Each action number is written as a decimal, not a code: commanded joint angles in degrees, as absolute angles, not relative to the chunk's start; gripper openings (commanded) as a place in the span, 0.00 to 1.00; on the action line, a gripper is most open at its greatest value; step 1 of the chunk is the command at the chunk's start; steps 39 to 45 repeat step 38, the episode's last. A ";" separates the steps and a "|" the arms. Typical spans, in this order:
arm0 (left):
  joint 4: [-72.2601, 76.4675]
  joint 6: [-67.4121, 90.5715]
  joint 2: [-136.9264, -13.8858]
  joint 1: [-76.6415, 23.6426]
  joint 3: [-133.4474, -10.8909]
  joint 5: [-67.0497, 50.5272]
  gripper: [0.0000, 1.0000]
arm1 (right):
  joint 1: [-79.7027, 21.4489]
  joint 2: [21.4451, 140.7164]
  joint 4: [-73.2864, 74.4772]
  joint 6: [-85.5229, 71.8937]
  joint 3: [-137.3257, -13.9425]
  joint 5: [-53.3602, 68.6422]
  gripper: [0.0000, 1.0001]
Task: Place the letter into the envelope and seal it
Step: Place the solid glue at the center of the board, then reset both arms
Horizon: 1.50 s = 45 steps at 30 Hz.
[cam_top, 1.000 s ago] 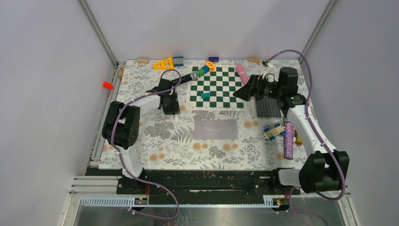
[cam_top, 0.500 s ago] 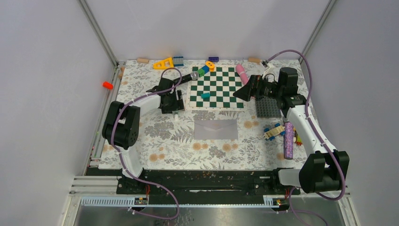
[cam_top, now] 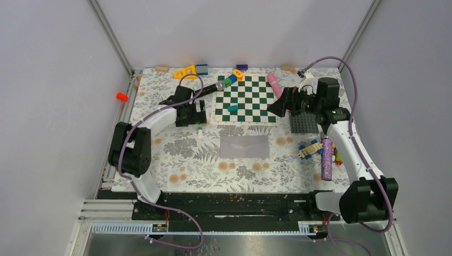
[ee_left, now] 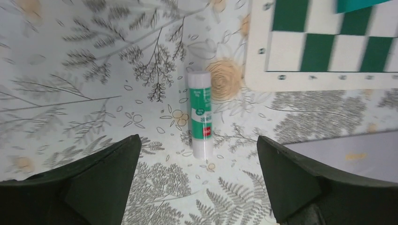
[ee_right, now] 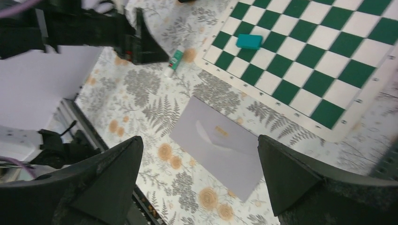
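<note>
While the glue stick point(ee_left: 201, 112) lies loose below, the left end effector point(ee_left: 198, 140) gapes wide, empty.

Envelope point(cam_top: 244, 146) top unobstructed; glue stick point(ee_left: 201, 114), chessboard point(cam_top: 245, 99) nearby.

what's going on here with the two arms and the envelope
Neither arm holds anything right now. The left claw is open above a glue stick lying on the table beside the checkerboard. The right claw is open too, up near the board's right edge. The grey envelope lies flat mid-table, its flap looking folded down; whether it is glued shut cannot be told.
</note>
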State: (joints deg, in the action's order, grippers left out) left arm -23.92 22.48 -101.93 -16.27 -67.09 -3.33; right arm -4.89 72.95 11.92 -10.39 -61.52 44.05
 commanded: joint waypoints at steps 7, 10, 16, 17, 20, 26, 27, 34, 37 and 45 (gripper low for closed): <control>-18.22 4.95 -68.91 -12.67 -64.15 1.40 0.99 | -4.92 58.54 27.83 2.42 -68.00 19.18 1.00; -19.45 4.00 -61.64 -9.13 -63.41 -3.45 0.99 | -4.92 52.62 27.82 2.91 -64.57 15.45 1.00; -28.87 -0.90 -54.67 -5.38 -65.13 -12.73 0.99 | -4.92 38.63 24.46 2.82 -56.26 13.35 1.00; -30.73 -3.18 -53.75 -5.29 -65.01 -14.16 0.99 | -4.92 36.14 23.62 2.77 -54.85 13.18 1.00; -32.69 -5.90 -50.09 -5.27 -62.74 -11.09 0.99 | -4.92 29.61 23.26 3.32 -52.45 12.11 1.00; -29.93 -7.31 -38.21 -5.27 -55.57 -2.30 0.99 | -4.92 23.87 25.92 5.20 -50.97 9.18 1.00; -29.47 -7.30 -35.74 -5.27 -54.34 -2.25 0.99 | -4.92 23.48 26.20 5.57 -50.90 8.62 1.00; -29.62 -8.10 -27.67 -5.25 -50.74 -0.24 0.99 | -4.92 21.27 28.22 8.24 -51.76 6.17 1.00; -29.52 -8.17 -28.05 -5.14 -51.47 1.96 0.99 | -4.92 20.94 28.27 8.66 -53.92 2.74 1.00; -29.84 -8.06 -28.06 -5.11 -52.06 2.00 0.99 | -4.92 20.73 28.35 9.37 -54.70 2.15 1.00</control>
